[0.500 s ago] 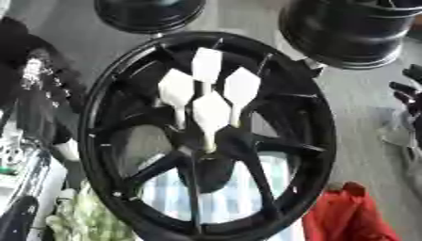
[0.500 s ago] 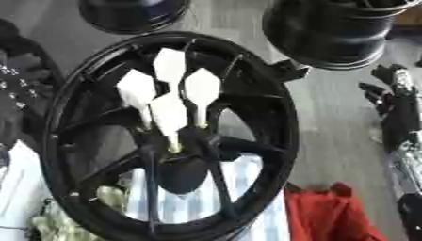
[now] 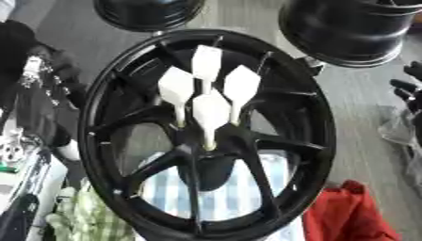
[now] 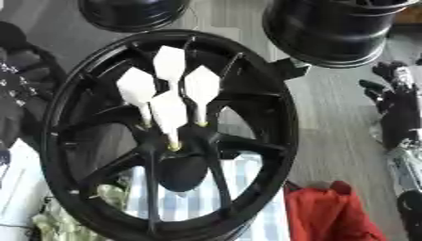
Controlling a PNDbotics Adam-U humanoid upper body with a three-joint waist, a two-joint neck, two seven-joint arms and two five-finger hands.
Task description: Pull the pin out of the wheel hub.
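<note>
Four white-flagged pins (image 3: 211, 113) stand in the black wheel hub (image 3: 202, 155) on the worktop; none looks pulled yet. The right robot hand (image 4: 395, 101) waits released at the right edge, well apart. The left robot hand is at the left edge.

Support surface is a grey wood-grain table (image 3: 362, 122). Big black spoked wheel hub (image 3: 306, 155) stands on it, centre, filling most of the view. Two more black rims at the far edge: a smaller one (image 3: 148, 12) far left, a deep-barrelled one (image 4: 334, 30) far right. Blue-white striped cloth (image 3: 272, 172) lies under the hub, visible through the spokes. Green-white checked cloth (image 3: 82, 219) at near left, touching the hub's rim. Red cloth (image 4: 329, 214) bunched at near right, just beside the hub. Clear crumpled plastic (image 3: 400, 129) at the right edge.
</note>
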